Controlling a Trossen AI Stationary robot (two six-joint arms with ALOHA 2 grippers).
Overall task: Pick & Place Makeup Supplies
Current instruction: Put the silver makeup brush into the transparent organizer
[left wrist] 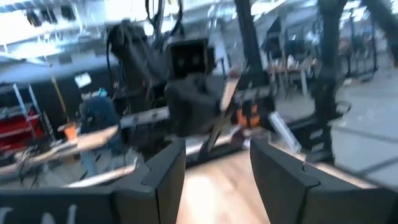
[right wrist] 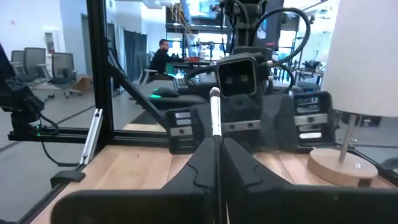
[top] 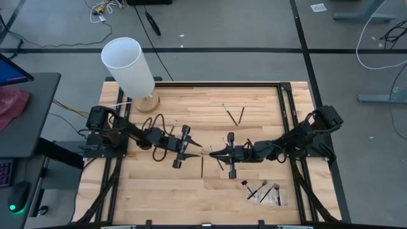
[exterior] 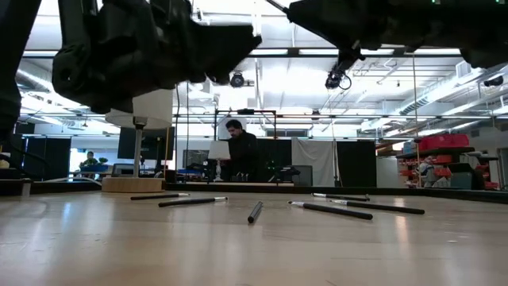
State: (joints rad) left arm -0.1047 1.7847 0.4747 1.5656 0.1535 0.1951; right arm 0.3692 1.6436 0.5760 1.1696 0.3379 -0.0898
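**A:** Start with the room: you're in a wide workshop hall, a person [exterior: 238, 151] far behind the table [top: 254, 191], a white cylinder [top: 129, 65] on a wooden base at the table's far-left corner.

**B:** And the arms?

**A:** They meet nose to nose at mid-table. Your right gripper [top: 212, 152] is clamped shut on one makeup brush [right wrist: 216, 118], which points at the left gripper [top: 194, 147], whose fingers stand apart.

**B:** So a handover?

**A:** That's my reading. Next you'd ease the brush between the left fingers [left wrist: 165, 171], close them, then release the right.

**B:** The rest?

**A:** Loose brushes: one pair [top: 234, 113] far right, a cluster [top: 262, 189] near right, two [top: 202, 166] just below the grippers.
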